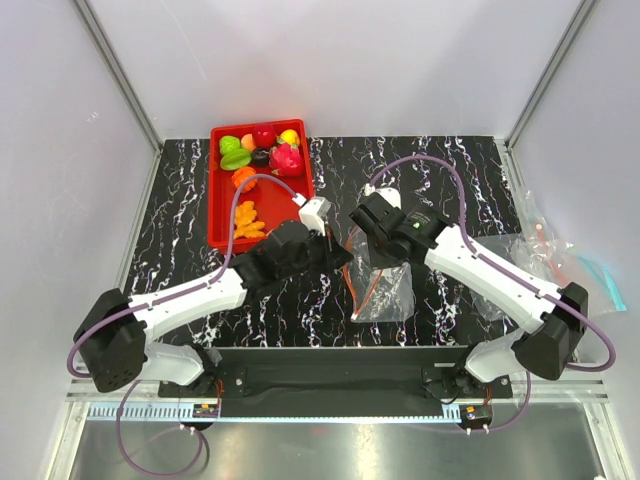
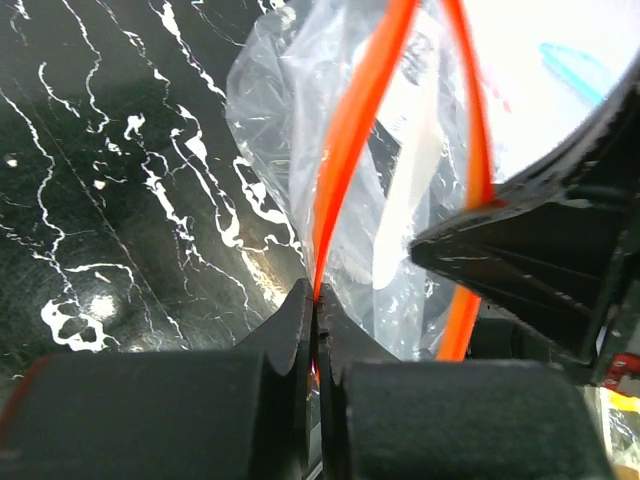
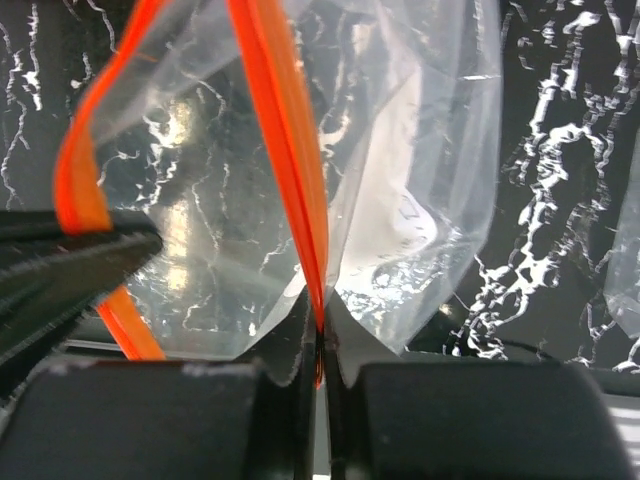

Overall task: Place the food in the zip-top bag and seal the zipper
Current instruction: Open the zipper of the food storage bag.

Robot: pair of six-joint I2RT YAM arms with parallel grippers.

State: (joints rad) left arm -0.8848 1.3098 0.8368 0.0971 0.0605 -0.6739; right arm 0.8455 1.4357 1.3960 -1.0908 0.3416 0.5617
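Pinches one strip of the zipper (image 2: 350, 150) with the left gripper (image 2: 317, 300), jaws pressed flat together on it. Pinches the opposite strip with the right gripper (image 3: 320, 335), just as tight, only the orange band between the jaws. Holds the bag (image 1: 383, 285) this way with its mouth parted, near the middle of the table (image 1: 180, 230) and a little toward the near edge, body apparently resting on the surface.

Likely handles as thin, limp film: very light, slippery, no stiffness of its own, prone to collapse or slide once released. Best taken by the zipper, the one firm ridge, rather than by the film, probably too slick and stretchy for a sure pinch. Calls for a gentle pull apart, to avoid losing a strip from the jaws.

Leaves the food (image 1: 262, 150) in the tray (image 1: 283, 212) at the far left corner of the table, well apart from the bag. Looks small, glossy and hard: light, probably apt to squirt from a pinch or roll away. Best gripped across the broadest, least rounded part.

Shows a white label (image 2: 405, 180) through the film, with faint marks too blurred to read. No brand or other writing legible anywhere.
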